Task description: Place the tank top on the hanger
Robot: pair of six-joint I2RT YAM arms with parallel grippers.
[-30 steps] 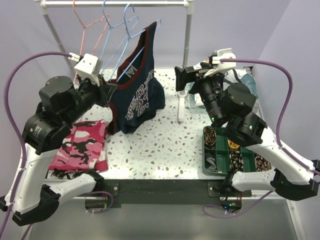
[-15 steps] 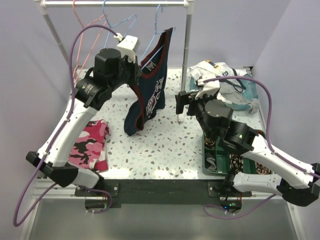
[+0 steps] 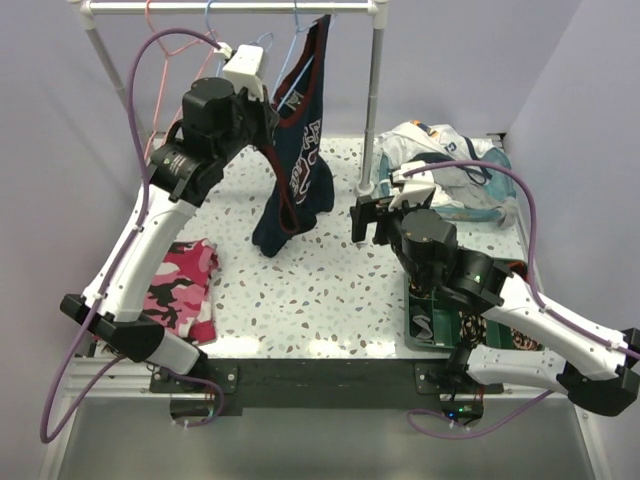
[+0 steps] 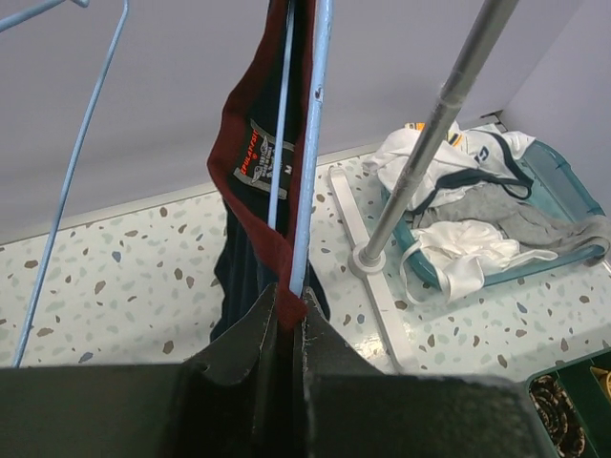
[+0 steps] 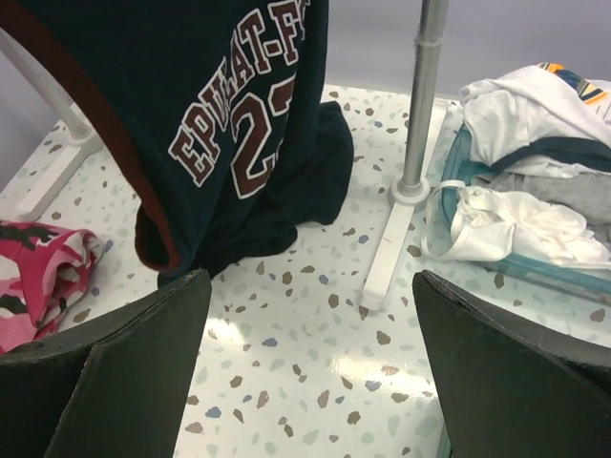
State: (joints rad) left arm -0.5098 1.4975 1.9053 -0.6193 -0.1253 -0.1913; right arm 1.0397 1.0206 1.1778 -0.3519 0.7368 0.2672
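The navy tank top point(image 3: 300, 170) with dark red trim hangs on the light blue hanger point(image 3: 303, 62), whose hook reaches up to the rack rail; its hem touches the table. My left gripper point(image 3: 273, 122) is raised beside it. In the left wrist view the left gripper point(image 4: 291, 303) is shut on the hanger's wire point(image 4: 311, 143) together with the red trim of the tank top point(image 4: 250, 162). My right gripper point(image 3: 362, 215) is open and empty, raised over the table to the right of the top. The right wrist view shows the tank top's point(image 5: 239, 114) lettering ahead of the open right gripper point(image 5: 310, 324).
The white rack has a rail point(image 3: 230, 8) and a right post point(image 3: 375, 90). A pink hanger point(image 3: 165, 50) and another blue hanger point(image 3: 225, 45) hang on it. A teal basket point(image 3: 500, 185) of white garments sits back right, a green tray point(image 3: 412, 300) front right, pink camouflage cloth point(image 3: 175, 290) front left.
My left arm has moved the hanger and tank top back and rightward toward the rail. My right arm has lowered over the table.
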